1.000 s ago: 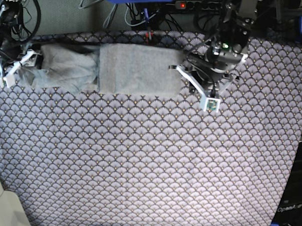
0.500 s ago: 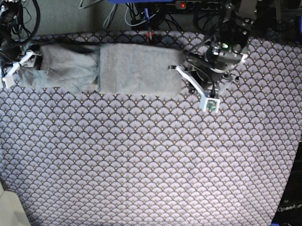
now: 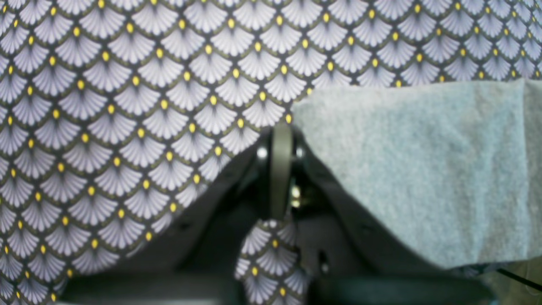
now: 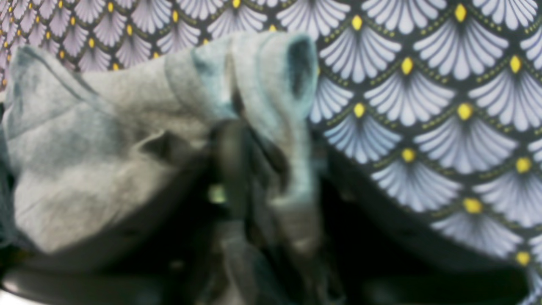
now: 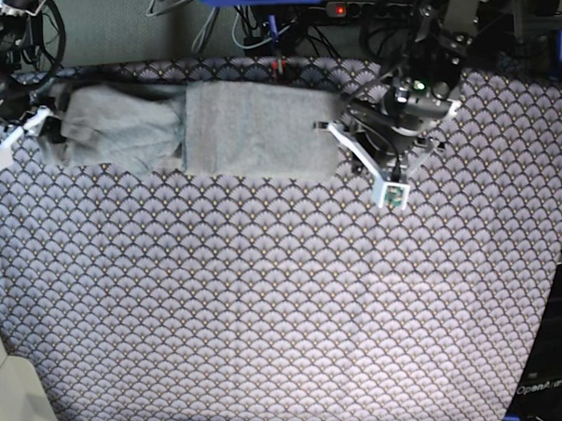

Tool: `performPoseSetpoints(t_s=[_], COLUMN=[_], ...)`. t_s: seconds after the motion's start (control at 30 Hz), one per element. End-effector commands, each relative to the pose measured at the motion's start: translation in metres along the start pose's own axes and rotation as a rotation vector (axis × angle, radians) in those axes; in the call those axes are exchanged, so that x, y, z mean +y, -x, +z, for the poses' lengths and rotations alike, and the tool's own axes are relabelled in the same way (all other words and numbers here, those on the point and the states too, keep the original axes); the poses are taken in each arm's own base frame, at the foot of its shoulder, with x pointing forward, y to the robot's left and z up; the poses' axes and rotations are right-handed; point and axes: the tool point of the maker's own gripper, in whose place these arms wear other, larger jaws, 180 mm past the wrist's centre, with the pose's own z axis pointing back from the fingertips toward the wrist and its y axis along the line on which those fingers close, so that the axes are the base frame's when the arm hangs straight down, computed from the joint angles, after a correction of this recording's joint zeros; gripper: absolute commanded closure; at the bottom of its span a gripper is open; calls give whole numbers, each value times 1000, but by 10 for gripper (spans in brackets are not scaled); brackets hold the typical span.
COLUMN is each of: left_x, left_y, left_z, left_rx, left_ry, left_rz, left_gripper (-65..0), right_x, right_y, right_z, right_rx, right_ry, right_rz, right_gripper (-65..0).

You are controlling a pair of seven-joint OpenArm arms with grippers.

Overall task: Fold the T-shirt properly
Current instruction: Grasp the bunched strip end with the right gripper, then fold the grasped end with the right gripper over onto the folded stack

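text: "OpenArm", faint, seemingly | on: dark robot base (image 5: 541, 387), base view lower right corner

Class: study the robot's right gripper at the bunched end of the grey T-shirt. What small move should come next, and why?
Probably lift that end a little and carry it over the flat folded part. The right gripper is closing its jaws on a bunch of the T-shirt, whose end by that gripper lies crumpled while the rest lies flat on the tablecloth.
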Motion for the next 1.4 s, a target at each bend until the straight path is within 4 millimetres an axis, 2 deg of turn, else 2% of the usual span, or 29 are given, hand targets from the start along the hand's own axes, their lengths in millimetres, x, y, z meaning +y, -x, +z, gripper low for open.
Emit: performPoseSetpoints(t_s=[0.0, 0.1, 0.4, 0.57, 0.63, 0.83, 1.0, 1.13, 1.27, 1.37], left_x=[0, -1, -1, -1, -1, 0, 2, 5, 12, 25], left_y=[-11, -11, -10, -10, -10, -10, -8, -8, -7, -14], left_z=[3, 2, 3, 2, 2, 3, 3, 3, 5, 7], left_rx=[-38, -37, -35, -35, -35, -36, -31, -30, -26, -45], left_ry=[1, 4, 3, 4, 4, 2, -2, -8, -21, -50], left_rz=[-4, -5, -6, -7, -7, -5, -8, -14, -29, 0], left_gripper=[0, 0, 0, 0, 0, 0, 0, 0, 0, 0], right_x=[-2, -2, -1, 5, 9, 33, 53, 70, 88, 102], right_y=[22, 24, 23, -6, -10, -25, -26, -28, -26, -26], right_z=[-1, 0, 0, 17, 26, 41, 46, 45, 35, 28], right_rx=[103, 116, 112, 48, 45, 25, 41, 39, 50, 48], right_ry=[13, 14, 14, 46, 63, 82, 81, 70, 29, -7], right_rz=[6, 7, 8, 112, 161, 261, 301, 308, 305, 313], right_gripper=[-101, 0, 0, 0, 0, 0, 0, 0, 0, 0])
